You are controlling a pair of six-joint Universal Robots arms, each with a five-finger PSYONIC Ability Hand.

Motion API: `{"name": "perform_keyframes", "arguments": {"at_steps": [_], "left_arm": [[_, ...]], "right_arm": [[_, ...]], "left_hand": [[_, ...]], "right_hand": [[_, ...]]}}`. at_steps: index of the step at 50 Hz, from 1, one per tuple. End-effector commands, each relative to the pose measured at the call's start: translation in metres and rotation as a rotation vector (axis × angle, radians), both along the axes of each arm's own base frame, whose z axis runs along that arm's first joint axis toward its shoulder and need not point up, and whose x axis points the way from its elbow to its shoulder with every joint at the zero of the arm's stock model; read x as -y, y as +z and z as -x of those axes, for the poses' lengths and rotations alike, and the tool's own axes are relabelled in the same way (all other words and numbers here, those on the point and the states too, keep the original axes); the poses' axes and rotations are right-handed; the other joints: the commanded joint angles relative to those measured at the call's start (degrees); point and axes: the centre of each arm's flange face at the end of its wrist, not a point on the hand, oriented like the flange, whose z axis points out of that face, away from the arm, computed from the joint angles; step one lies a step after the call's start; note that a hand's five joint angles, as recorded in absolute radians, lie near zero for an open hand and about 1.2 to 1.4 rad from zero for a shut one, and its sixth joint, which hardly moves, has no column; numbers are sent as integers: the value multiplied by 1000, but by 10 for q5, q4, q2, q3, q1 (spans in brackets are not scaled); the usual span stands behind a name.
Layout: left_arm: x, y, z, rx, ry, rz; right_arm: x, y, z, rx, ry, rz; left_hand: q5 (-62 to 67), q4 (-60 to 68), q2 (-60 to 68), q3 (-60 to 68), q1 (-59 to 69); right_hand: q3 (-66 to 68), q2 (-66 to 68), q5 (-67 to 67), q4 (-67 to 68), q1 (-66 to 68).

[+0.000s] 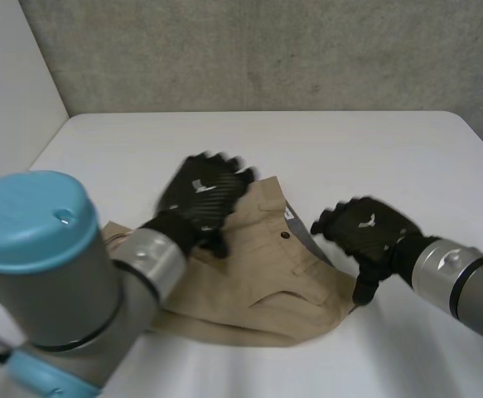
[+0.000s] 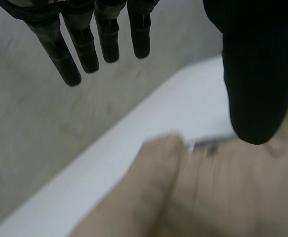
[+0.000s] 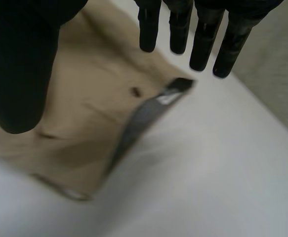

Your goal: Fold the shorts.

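L hand (image 1: 201, 197) & R hand (image 1: 364, 234) palms down, fingers straight, thumbs set apart.

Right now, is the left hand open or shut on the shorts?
Open. The left hand shows straight fingers with the thumb apart, above the shorts, with no cloth pinched.

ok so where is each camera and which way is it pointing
Head view: between and behind the arms, looking down at the white table and tan shorts; both arms, left hand and right hand show.
Left wrist view: on the left wrist, looking along the palm over the shorts toward the grey wall; own straight fingers and thumb show.
Right wrist view: on the right wrist, looking down at the shorts' waistband; own straight fingers and thumb show.
Shared: all three see the shorts and table.
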Motion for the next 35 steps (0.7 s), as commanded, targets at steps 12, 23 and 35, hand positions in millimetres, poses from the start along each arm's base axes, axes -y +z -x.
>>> {"name": "perform_keyframes", "arguments": {"at_steps": [12,23,35], "left_arm": [[2,-44,-78,197,327,-264],[-4,-39,-89,195,346,-257],[-11,-8,-101,121,368,-169]], "right_arm": [[6,-54,-4,-100,43,-64],[19,-58,-3,-115,0,30],[23,-46,-3,-23,-102,0]], "left_hand": [[262,262,261,262,259],[370,370,369,369,367],[314,314,313,314,312]], "right_hand": [[202,201,198,203,227],[636,634,632,637,660],[636,634,632,637,660]]}}
